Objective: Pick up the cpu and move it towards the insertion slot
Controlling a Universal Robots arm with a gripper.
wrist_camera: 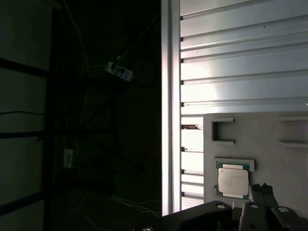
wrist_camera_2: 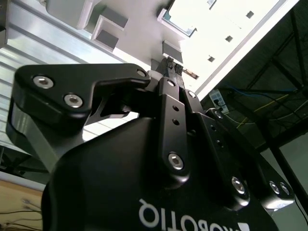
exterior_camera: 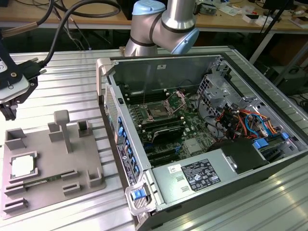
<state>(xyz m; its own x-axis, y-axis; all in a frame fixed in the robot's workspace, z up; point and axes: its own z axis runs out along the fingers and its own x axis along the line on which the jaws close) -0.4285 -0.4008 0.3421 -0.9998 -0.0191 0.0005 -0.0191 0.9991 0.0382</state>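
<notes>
Cpu (exterior_camera: 23, 166) is recorded as not yet picked up. It is seated face-up in a shallow recess of the grey fixture plate (exterior_camera: 53, 161) and nothing is touching it.

Claw (exterior_camera: 9, 114): held above the far corner of the plate, clear of its surface, and pointed down at the ribbed metal table (exterior_camera: 62, 72). In the second wrist view the claw (wrist_camera_2: 173, 67) is seen with its tips drawn close together and nothing between them. The same is noted in the first wrist view, where the claw (wrist_camera: 261, 188) sits just short of the cpu (wrist_camera: 233, 180) without contact.

Position, exterior view: the cpu is placed at about 5 o'clock from the claw, near but apart. The insertion slot (exterior_camera: 158, 111) is placed at about 3 o'clock from the claw, well apart, on the board inside the open computer case (exterior_camera: 159, 72). Its hinged bracket appears to be lifted.

Progress is judged as early: neither the grasp nor the carry toward the slot is done.

Arm (exterior_camera: 168, 24): a joint is seen at 12 o'clock above the case. The wrist end is carried out to the 9 o'clock edge, over the plate.
</notes>
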